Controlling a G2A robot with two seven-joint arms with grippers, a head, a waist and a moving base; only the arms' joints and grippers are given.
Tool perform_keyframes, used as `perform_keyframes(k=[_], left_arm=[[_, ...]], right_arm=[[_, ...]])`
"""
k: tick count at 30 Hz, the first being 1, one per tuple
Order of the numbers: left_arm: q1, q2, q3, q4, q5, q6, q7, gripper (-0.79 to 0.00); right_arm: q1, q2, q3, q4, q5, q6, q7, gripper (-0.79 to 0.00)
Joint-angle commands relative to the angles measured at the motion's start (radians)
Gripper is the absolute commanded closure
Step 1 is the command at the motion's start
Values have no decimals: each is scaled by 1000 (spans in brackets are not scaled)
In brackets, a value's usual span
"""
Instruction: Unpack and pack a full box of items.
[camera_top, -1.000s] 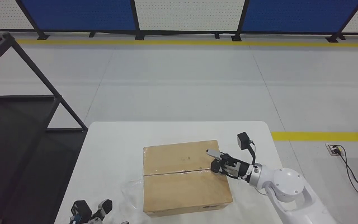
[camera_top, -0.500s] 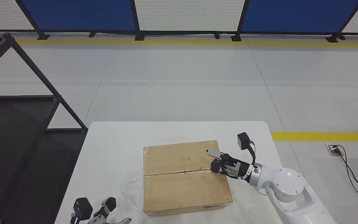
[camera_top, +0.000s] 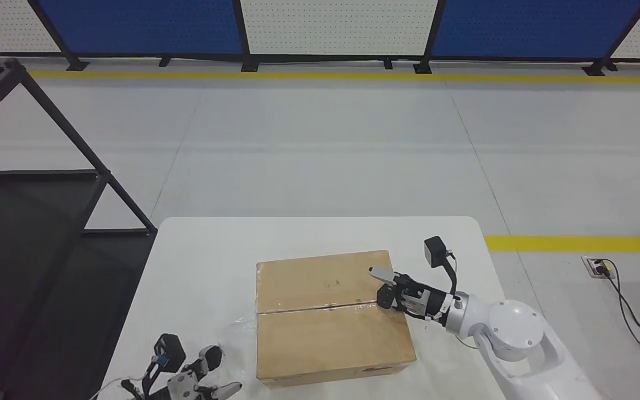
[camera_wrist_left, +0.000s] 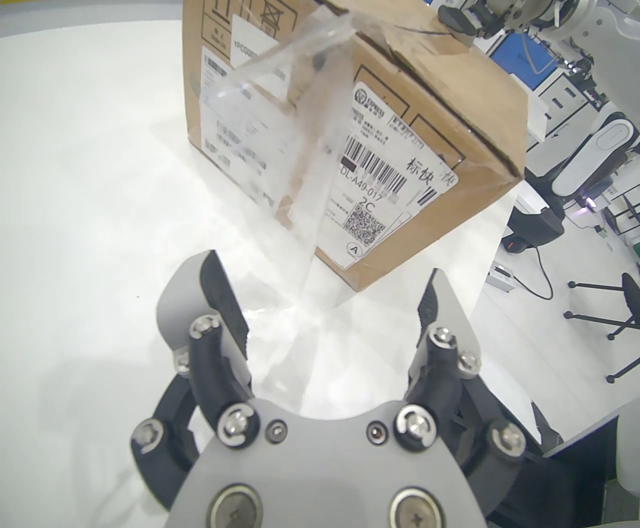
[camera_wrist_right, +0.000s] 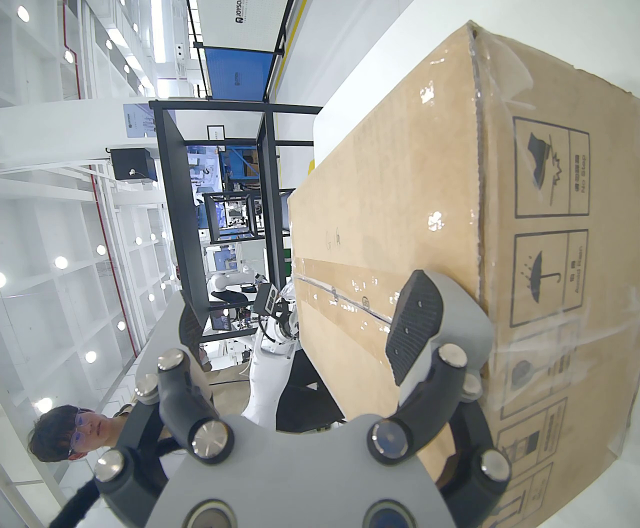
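A closed cardboard box (camera_top: 325, 315) sits in the middle of the white table (camera_top: 200, 270), with a taped seam across its top. A loose strip of clear tape (camera_wrist_left: 320, 165) hangs from the box's (camera_wrist_left: 440, 115) upper edge down its labelled side. My left gripper (camera_top: 218, 372) is open near the table's front edge, left of the box. In the left wrist view the tape's end lies between the fingers of the left gripper (camera_wrist_left: 324, 272), untouched. My right gripper (camera_top: 381, 283) is open at the right end of the seam. One pad (camera_wrist_right: 415, 325) rests over the box's (camera_wrist_right: 400, 200) top edge.
A black metal frame (camera_top: 60, 200) stands off the table's left side. Blue partition panels (camera_top: 140, 25) line the far floor. The left gripper is close to the table's front edge. White tabletop lies behind and to the left of the box.
My left gripper has moved right along the table's front edge, nearer to the box and the hanging tape. The right arm and the box have stayed still.
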Motion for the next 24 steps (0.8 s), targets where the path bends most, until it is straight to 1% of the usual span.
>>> perform_keyframes(k=[1, 7, 11, 14, 18, 21, 22, 24], left_arm=[[-14, 6, 13, 9, -31, 0, -19, -323], [-80, 22, 59, 66, -100, 0, -90, -326], [-86, 31, 81, 78, -144, 0, -121, -317], [-81, 45, 91, 71, -207, 0, -179, -317], [-65, 67, 79, 52, -301, 0, -230, -314], [-44, 80, 48, 36, -339, 0, -231, -317], [-35, 85, 35, 33, -357, 0, -227, -323], [-25, 95, -5, 43, -366, 0, -212, -363]], right_arm=[[0, 0, 0, 0, 0, 0, 0, -785], [0, 0, 0, 0, 0, 0, 0, -785], [0, 0, 0, 0, 0, 0, 0, -785], [0, 0, 0, 0, 0, 0, 0, -785], [0, 0, 0, 0, 0, 0, 0, -785], [0, 0, 0, 0, 0, 0, 0, -785], [0, 0, 0, 0, 0, 0, 0, -785], [0, 0, 0, 0, 0, 0, 0, -785]])
